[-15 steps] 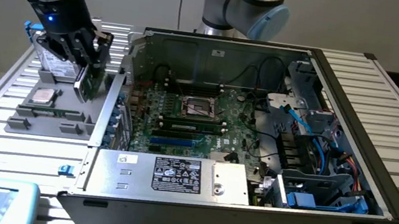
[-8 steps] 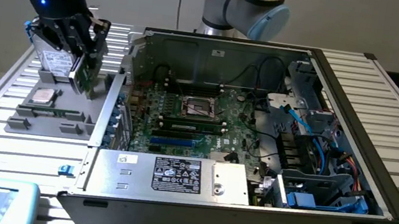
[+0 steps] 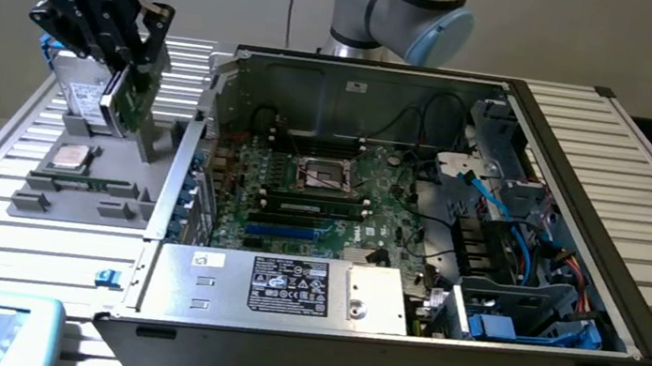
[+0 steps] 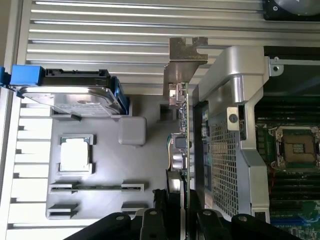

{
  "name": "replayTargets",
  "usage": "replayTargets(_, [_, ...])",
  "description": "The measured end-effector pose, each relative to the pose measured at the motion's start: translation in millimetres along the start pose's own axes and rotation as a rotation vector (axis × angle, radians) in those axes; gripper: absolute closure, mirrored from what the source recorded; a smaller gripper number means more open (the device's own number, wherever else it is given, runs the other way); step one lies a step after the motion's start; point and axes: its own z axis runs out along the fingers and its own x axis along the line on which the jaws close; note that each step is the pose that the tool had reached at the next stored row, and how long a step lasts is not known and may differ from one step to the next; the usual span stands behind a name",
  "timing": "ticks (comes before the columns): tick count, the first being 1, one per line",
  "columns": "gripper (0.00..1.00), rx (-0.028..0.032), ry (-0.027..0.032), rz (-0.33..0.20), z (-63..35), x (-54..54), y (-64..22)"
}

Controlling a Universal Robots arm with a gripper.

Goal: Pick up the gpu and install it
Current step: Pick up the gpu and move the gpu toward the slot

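In the exterior view the claw hangs over the grey parts tray at that view's left, its black fingers closed on the gpu. The card stands upright on its edge, green board facing out, just beside the upright hard drive. Whether its lower edge has cleared the tray I cannot tell. The open computer case sits on the slatted desk to the tray's right, motherboard exposed. The card looks light and stiff but fragile, with bare components and a fan that should not be squeezed. The firm board edges or the cooler body are likely the safest places to pinch, and it should be kept square so it does not twist. The wrist view looks along the card's thin edge, something the exterior view cannot give. It shows the silver bracket at the far end, the claw clamping from both faces, and the case's metal frame close alongside the card. It also shows a memory stick and a processor lying in the tray.
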Motion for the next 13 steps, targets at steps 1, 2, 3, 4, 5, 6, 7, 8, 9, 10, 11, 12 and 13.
replayTargets(1, [0.72,0.0002,0.0014,0.0,-4.4,-0.2,-0.4])
replayTargets(2, [0.72,0.0,0.0029,0.001,-8.6,-0.5,-1.2])
replayTargets(3, [0.72,0.0001,0.0049,0.001,-12.7,-0.8,-2.1])
replayTargets(4, [0.72,0.0003,0.0077,0.002,-16.8,-1.1,-3.1])
replayTargets(5, [0.72,0.0005,0.0108,0.003,-21.0,-1.5,-4.0])
replayTargets(6, [0.72,0.0005,0.0139,0.003,-25.2,-1.9,-4.8])
replayTargets(7, [0.72,0.0005,0.0164,0.004,-29.7,-2.6,-5.1])
replayTargets(8, [0.72,0.0006,0.0181,0.004,-34.3,-3.8,-5.2])
replayTargets(9, [0.72,0.0006,0.0189,0.004,-38.4,-6.0,-5.1])
replayTargets(10, [0.72,0.0005,0.0198,0.004,-43.2,-9.4,-5.1])
replayTargets(11, [0.72,0.0006,0.0205,0.005,-47.5,-12.8,-5.3])
replayTargets(12, [0.72,0.0006,0.0212,0.005,-51.9,-16.3,-5.5])
replayTargets(13, [0.72,0.0006,0.0219,0.005,-56.4,-19.9,-5.7])
